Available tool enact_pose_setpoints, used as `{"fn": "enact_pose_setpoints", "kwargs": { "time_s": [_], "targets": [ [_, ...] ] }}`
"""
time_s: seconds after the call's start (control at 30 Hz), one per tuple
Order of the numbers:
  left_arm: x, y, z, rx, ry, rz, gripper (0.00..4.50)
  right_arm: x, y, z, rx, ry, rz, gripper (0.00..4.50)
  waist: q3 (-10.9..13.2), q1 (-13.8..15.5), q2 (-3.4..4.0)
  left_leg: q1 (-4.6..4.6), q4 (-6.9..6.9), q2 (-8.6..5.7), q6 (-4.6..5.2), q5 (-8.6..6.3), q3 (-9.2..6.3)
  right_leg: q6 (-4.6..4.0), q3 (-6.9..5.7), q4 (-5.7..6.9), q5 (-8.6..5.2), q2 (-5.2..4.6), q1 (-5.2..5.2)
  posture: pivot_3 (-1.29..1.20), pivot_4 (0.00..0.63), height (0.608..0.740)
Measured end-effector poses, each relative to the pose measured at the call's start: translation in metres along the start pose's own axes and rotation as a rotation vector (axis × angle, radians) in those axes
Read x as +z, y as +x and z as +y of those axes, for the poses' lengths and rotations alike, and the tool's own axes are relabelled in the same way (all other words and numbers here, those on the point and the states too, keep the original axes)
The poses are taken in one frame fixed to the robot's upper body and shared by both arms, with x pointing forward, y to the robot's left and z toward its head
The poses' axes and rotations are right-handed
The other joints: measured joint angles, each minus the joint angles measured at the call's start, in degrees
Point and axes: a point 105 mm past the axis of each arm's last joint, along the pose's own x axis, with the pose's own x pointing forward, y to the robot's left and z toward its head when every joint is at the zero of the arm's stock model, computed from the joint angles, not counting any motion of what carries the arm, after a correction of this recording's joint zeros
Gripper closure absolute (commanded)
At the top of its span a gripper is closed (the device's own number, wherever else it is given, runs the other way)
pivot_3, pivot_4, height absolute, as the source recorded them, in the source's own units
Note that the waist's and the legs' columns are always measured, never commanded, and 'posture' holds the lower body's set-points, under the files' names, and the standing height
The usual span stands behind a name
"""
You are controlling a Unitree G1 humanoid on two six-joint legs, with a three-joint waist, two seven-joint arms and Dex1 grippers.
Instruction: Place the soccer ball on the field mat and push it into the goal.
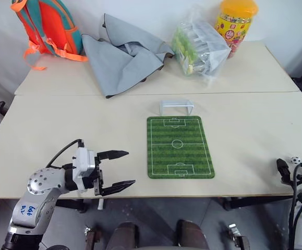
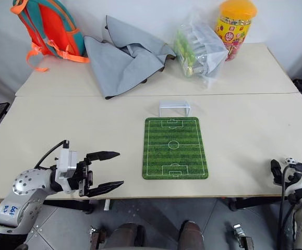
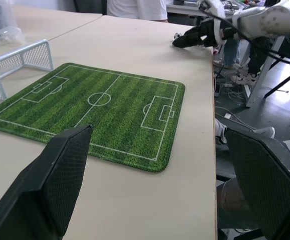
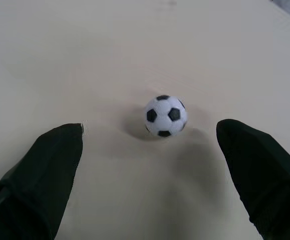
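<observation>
The soccer ball (image 4: 166,116), tiny and white with black patches, lies on the bare table near its front right corner (image 1: 295,160). My right gripper (image 4: 150,128) is open, and the ball rests just ahead of its two black fingers, untouched. The green striped field mat (image 1: 179,147) lies flat in the middle of the table. The whitish goal (image 1: 176,107) stands at the mat's far end. My left gripper (image 1: 130,167) hovers open and empty at the front left, pointing towards the mat (image 3: 99,107).
At the back of the table stand an orange-teal backpack (image 1: 46,26), a crumpled grey cloth (image 1: 122,54), a clear plastic bag (image 1: 200,47) and a yellow jar (image 1: 236,23). The ball lies close to the table's front edge. A person (image 3: 137,7) stands beyond the table's right end.
</observation>
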Motion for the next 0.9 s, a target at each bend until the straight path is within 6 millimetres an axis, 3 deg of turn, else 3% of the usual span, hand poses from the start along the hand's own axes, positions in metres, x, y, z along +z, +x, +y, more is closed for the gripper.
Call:
{"fn": "enact_pose_setpoints", "kwargs": {
  "time_s": [0.13,0.5,0.63,0.77,0.9],
  "targets": [
    [0.001,0.001,0.002,0.010,0.000,0.001,0.00,0.003,0.014,0.000,-0.008,0.030,-0.017,0.01,0.0,-0.7,0.00,0.02,0.02,0.01,0.00,0.00,-0.01,-0.01,0.01,0.03,0.01,0.00,0.03,0.00,0.150,0.740],
    [0.004,0.002,0.007,0.031,0.015,-0.004,0.00,0.004,0.021,0.011,0.010,0.074,-0.036,3.64,0.0,-0.8,0.00,0.00,0.03,0.02,-0.01,0.00,-0.02,-0.01,0.00,0.03,0.01,0.00,0.03,0.00,0.150,0.740],
    [0.006,0.005,0.010,0.032,0.028,-0.018,0.00,0.005,0.015,0.014,0.006,0.069,-0.035,3.65,0.0,-0.7,0.01,-0.01,0.00,0.02,-0.01,0.00,-0.02,-0.01,-0.01,0.03,0.01,0.00,0.01,0.00,0.150,0.740],
    [0.002,0.007,0.018,0.038,0.040,-0.021,0.00,0.030,0.003,0.042,0.116,0.021,-0.090,3.65,0.0,-0.9,0.16,-0.01,-0.02,0.02,-0.02,0.01,0.00,-0.01,0.00,0.02,0.01,0.01,-0.02,0.00,0.150,0.740],
    [-0.007,0.010,0.027,0.032,0.055,-0.023,0.00,0.071,-0.019,0.123,0.478,-0.130,-0.133,3.65,0.0,-1.1,0.21,0.02,0.00,0.13,-0.03,0.00,0.03,-0.03,0.00,0.05,0.02,0.08,-0.04,0.00,0.150,0.740]
  ]
}}
